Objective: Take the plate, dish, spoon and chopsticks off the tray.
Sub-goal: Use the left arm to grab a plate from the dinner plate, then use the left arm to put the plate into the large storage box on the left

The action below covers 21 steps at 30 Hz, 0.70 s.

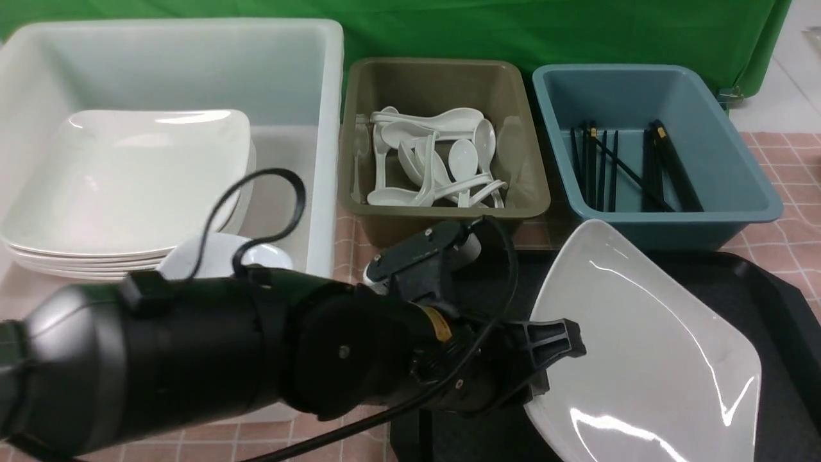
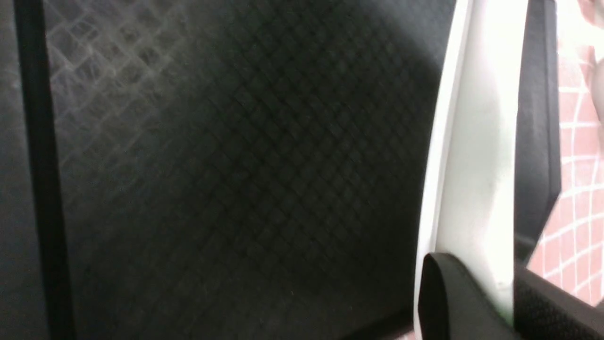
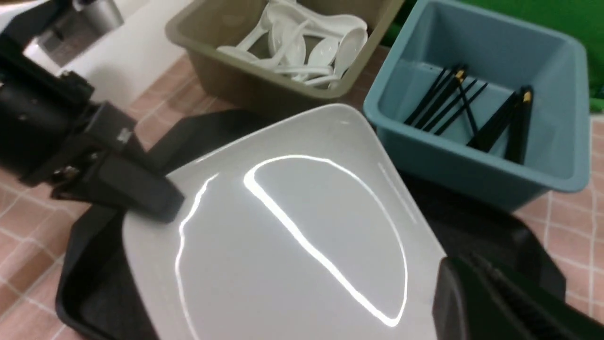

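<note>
The left end effector [image 1: 546, 358] clamps the tilted plate [image 1: 648, 346] by its rim. The right end effector [image 3: 474, 302] is closed. Lift slowly, clear of the tray [image 1: 784, 308].

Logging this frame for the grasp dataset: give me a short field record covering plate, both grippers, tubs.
plate: tilted over the tray, held at two rims
left gripper: shut on the plate's left rim
right gripper: shut on the plate's rim, outside the front view
white tub: stack of plates
olive tub: spoons
blue tub: chopsticks
</note>
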Available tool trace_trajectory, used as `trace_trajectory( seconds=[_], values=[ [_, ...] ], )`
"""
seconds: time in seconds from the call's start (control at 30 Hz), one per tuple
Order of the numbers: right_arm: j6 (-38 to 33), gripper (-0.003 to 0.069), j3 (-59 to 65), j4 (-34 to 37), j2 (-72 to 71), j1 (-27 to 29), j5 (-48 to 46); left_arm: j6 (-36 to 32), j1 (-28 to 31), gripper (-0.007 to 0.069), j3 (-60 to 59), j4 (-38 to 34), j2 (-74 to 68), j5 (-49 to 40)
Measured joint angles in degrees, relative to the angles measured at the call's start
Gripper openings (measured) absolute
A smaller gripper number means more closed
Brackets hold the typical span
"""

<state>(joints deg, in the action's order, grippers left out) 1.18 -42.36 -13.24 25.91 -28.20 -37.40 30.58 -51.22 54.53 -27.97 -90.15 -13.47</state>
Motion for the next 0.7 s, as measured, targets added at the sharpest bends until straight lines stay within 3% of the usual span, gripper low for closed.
trace_trajectory(
  seconds=[0.2, 0.37, 0.5, 0.53, 0.7],
  values=[
    [-0.1, 0.0034, -0.7, -0.5, 0.0, 0.0, 0.1, -1.1, 0.5, 0.0029, -0.1, 1.7, 8.8, 0.0],
    [-0.1, 0.0037, -0.7, -0.5, 0.0, 0.0, 0.1, -2.2, 6.9, 0.0029, -0.1, 3.8, 19.9, -0.4],
    [-0.1, 0.0038, -0.7, -0.5, 0.0, 0.0, 0.1, -3.3, 18.1, 0.0029, -0.1, 5.6, 28.9, -4.7],
    [-0.1, 0.0041, -0.7, -0.5, 0.0, 0.0, 0.1, -5.0, 25.7, 0.0029, 0.1, 5.9, 33.1, -8.3],
    [0.0, 0.0041, -0.7, -0.4, 0.0, 0.0, 0.1, -13.4, 48.5, 0.0029, 3.3, 6.5, 41.5, -19.7]
  ],
)
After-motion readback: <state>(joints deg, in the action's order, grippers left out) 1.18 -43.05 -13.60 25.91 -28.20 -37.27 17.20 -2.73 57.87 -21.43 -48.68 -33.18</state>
